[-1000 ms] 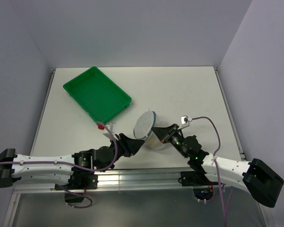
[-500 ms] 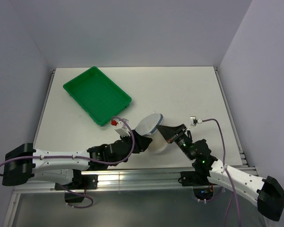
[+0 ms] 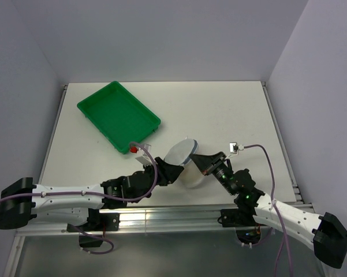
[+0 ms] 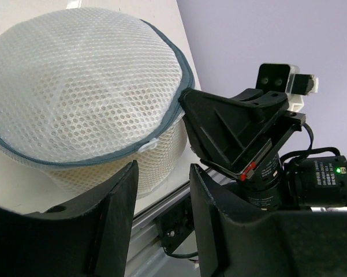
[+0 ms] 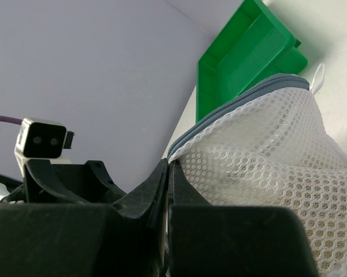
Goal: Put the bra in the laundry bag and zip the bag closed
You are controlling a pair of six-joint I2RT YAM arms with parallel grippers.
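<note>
The laundry bag [image 3: 183,164] is seen near the front edge of the white table [image 3: 237,115], at about 6 o'clock from its centre, its domed mesh top facing up toward 11 o'clock. The bag's edge is pinched at its 3 o'clock side by the right gripper [image 3: 201,162], whose fingers are pressed together on the mesh just below the grey zipper rim [image 5: 237,99]. The left gripper [image 3: 172,172] is held at the bag's 8 o'clock, its fingers [image 4: 107,216] spread apart with nothing between them, just short of a small white zipper pull [image 4: 149,144]. A green tray [image 3: 118,114] is set well apart at 10 o'clock.
</note>
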